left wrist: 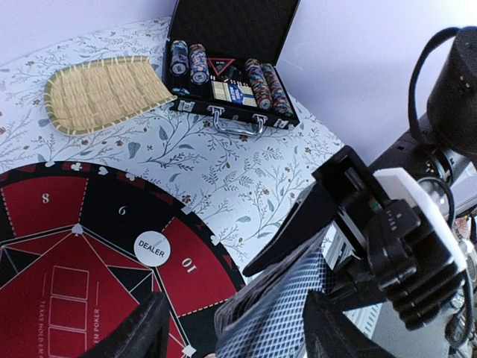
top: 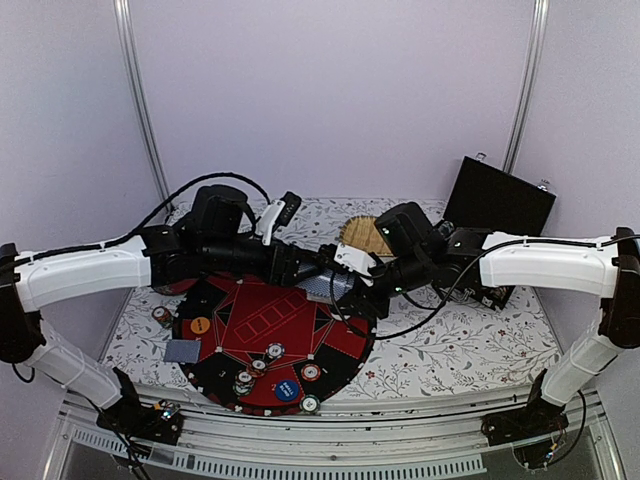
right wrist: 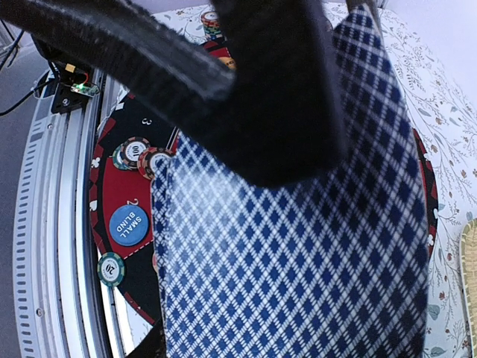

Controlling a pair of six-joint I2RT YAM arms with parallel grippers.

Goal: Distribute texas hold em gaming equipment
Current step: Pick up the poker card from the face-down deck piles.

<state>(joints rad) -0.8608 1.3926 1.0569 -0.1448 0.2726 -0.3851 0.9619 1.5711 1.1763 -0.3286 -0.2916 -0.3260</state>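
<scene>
Above the poker mat's [top: 250,330] far edge, cards [left wrist: 276,313] held mid-air.
Right claw [left wrist: 287,250] pinches the cards; left claw [left wrist: 235,328] gapes around them: best close on the top card's edge only, then slide it off.

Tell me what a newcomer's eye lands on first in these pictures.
First comes the round red-and-black poker mat, lying centre-front and dotted with chips. Above its far edge the right hand is clamped on a deck of cards with blue diamond backs. At the far right corner stands an open black case holding chip stacks, with a straw tray just to its left.
</scene>
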